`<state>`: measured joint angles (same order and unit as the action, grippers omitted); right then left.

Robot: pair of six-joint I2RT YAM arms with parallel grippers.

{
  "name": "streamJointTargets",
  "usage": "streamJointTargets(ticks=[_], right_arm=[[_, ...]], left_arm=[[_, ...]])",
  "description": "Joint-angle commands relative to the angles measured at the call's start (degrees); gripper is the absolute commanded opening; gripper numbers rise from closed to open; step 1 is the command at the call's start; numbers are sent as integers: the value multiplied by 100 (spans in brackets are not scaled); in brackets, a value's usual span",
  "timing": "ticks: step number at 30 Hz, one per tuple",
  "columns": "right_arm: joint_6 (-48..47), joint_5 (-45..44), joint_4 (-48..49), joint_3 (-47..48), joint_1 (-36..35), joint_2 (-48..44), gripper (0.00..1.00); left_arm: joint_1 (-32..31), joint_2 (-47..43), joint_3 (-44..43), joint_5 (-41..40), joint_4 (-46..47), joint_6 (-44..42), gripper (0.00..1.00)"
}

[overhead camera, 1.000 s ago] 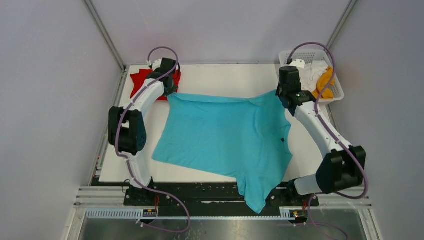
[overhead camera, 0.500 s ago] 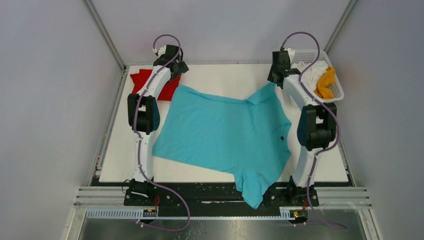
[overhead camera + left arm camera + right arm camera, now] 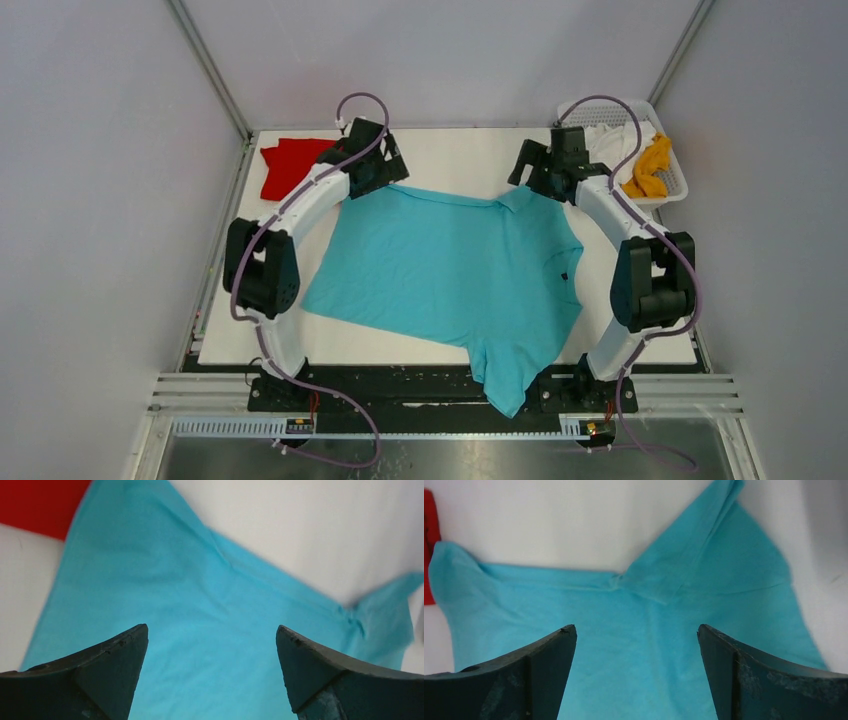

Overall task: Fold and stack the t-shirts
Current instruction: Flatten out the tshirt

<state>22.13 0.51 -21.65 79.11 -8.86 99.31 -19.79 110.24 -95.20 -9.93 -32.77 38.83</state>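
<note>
Tabletop (image 3: 450, 150): arms (image 3: 310, 195) bowed around t-shirt (image 3: 450, 265)

No text to read here, folks.
The turquoise t-shirt (image 3: 450, 265), red t-shirt (image 3: 290, 165) and basket (image 3: 681, 182) all look plain to me; the dark spot (image 3: 563, 275) near the turquoise collar is way too small to make out.

You see the turquoise t-shirt (image 3: 450, 270) spread across the worktop (image 3: 450, 150), one sleeve overhanging its near edge; the red t-shirt (image 3: 290, 165) lies at the far-left corner.
</note>
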Motion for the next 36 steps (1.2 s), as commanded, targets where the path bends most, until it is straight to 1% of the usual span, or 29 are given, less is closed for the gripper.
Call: streamJointTargets(ticks=[1,4,6,8,12,15,17,22,26,27,30,32,34,36], right_arm=[[650,1059,427,-646,-99,-71,99],[758,1268,521,-1138,-248,-201,100],[669,1142,508,-1378,-468,-293,99],[604,931,374,-1521,-672,-267,100],[674,677,171,-1873,-831,-173,99],[768,715,183,-2250,-879,-257,99],[859,631,158,-2535,-881,-384,99],[1023,633,62,-3345,-901,-788,99],[1166,576,-60,-4070,-1090,-1302,100],[1215,592,-103,-4248,-1148,-1530,100],[1304,647,-358,-4581,-1293,-2058,100],[1285,576,-497,-4584,-1319,-2487,99],[1187,337,-515,-4313,-1324,-2784,100],[1083,152,-393,-3944,-1310,-2884,99]], left_arm=[[-183,-821,1234,88,336,124,99],[-204,-1292,2171,174,546,210,99],[-209,-1602,2736,9,731,252,99],[-196,-1653,3179,14,970,301,99],[-216,-1182,3353,836,934,294,99],[-220,-1097,3707,930,794,492,99],[-226,-1237,4083,936,600,552,99],[-263,-2151,5119,696,-19,760,99],[-348,-2897,5802,751,-465,1002,99],[-386,-3103,5909,776,-479,934,99],[-483,-3760,5777,453,-929,1126,99],[-505,-4075,5543,400,-969,1106,99],[-510,-4257,5267,386,-855,1017,99],[-515,-4187,4935,374,-702,882,99]])
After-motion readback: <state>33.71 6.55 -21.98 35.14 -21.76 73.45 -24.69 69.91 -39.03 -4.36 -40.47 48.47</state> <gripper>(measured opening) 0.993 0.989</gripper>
